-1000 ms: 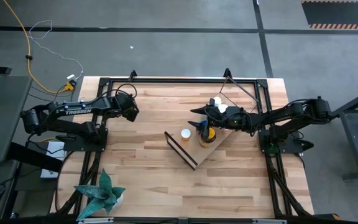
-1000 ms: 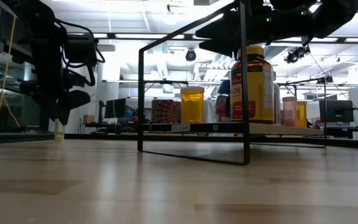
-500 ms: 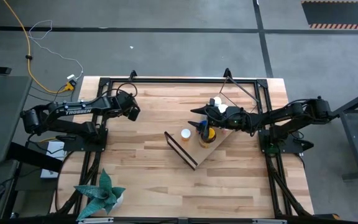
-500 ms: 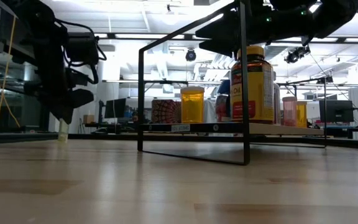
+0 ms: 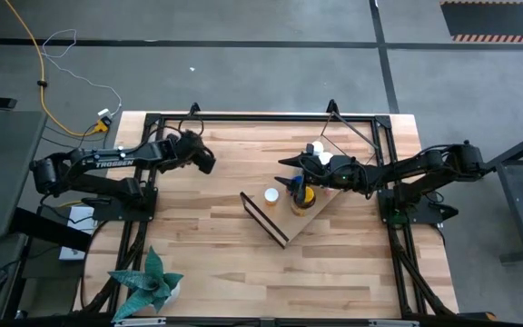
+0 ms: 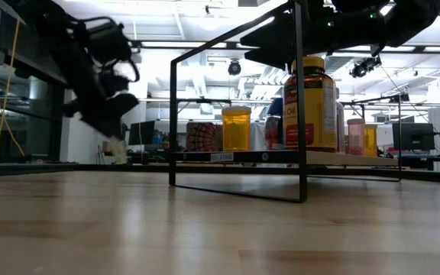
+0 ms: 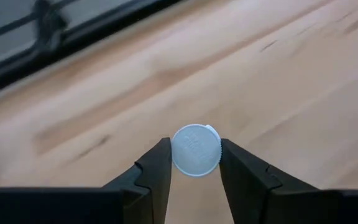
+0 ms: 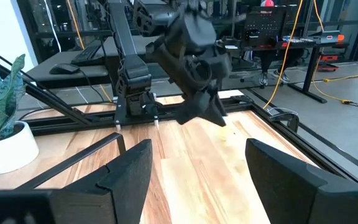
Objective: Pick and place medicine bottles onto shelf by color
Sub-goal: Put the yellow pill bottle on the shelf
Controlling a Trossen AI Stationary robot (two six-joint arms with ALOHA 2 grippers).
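One small white-capped bottle (image 7: 196, 150) sits squarely between our left gripper (image 5: 203, 162)'s jaws, which are closed on its sides, long axis pointing away from them, above the table (image 5: 207, 236). Our shelf (image 5: 284, 216) lies well off toward the right gripper (image 5: 291, 165), hovering open-jawed over it. Since a second ago our left arm has swung shelfward.

My left end effector (image 7: 191, 171) has matt black plastic fingers (image 7: 157, 168), closed on a small bottle's ribbed white plastic cap (image 7: 196, 150). The counter (image 5: 216, 236) beneath is pale, smooth butcher-block wood with a soft sheen. The shelf (image 6: 296, 158) pairs thin black metal wire with a light wooden board.
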